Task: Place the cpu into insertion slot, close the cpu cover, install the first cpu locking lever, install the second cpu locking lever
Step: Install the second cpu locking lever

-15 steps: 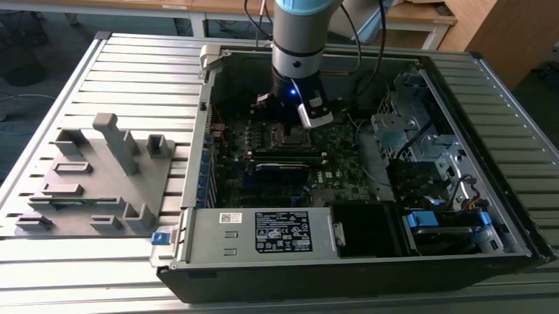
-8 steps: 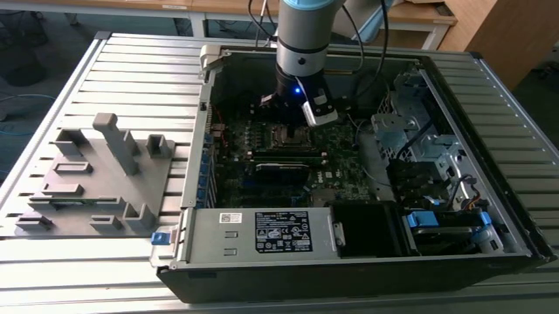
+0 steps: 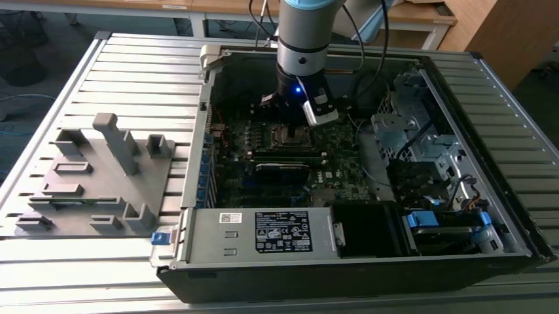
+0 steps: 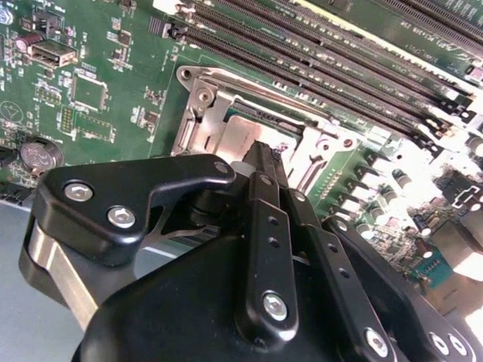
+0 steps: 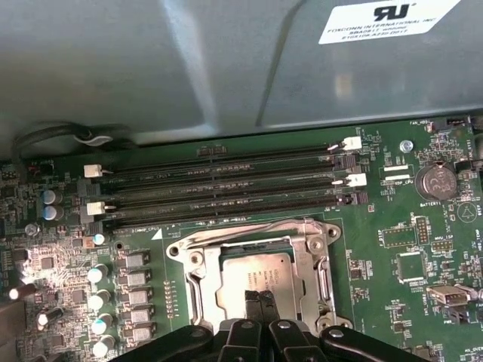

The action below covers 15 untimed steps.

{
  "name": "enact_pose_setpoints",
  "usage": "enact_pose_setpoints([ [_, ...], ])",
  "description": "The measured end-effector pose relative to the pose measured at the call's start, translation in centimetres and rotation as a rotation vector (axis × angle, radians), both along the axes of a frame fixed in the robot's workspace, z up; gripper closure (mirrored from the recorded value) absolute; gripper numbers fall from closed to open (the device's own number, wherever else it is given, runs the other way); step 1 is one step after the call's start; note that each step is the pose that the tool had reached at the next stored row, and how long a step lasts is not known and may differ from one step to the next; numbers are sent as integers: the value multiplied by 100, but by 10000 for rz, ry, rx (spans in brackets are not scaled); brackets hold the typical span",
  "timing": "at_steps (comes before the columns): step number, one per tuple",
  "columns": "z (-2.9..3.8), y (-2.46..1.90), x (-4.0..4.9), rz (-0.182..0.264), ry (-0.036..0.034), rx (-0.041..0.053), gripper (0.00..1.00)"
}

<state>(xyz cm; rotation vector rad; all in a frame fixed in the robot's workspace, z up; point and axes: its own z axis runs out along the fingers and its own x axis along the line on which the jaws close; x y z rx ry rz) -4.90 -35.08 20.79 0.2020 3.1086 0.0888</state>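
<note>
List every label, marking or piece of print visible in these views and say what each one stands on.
White sticker on the grey case wall: dark print, not transcribed here.
White label on the power supply: too small to read.
Motherboard: tiny white markings, too small to read.
cpu top: faint marking, not legible.

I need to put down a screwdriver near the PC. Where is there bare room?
Bare ribbed table lies at the exterior view's left, between the grey fixture and the computer case's far corner, and along the table's near edge. Inside the case it is crowded: the pincer sits over the cpu.
</note>
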Motion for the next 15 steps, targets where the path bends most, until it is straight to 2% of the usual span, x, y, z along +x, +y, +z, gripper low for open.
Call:
enact_pose_setpoints([
  [15,32,1,1,1,0,0,90],
])
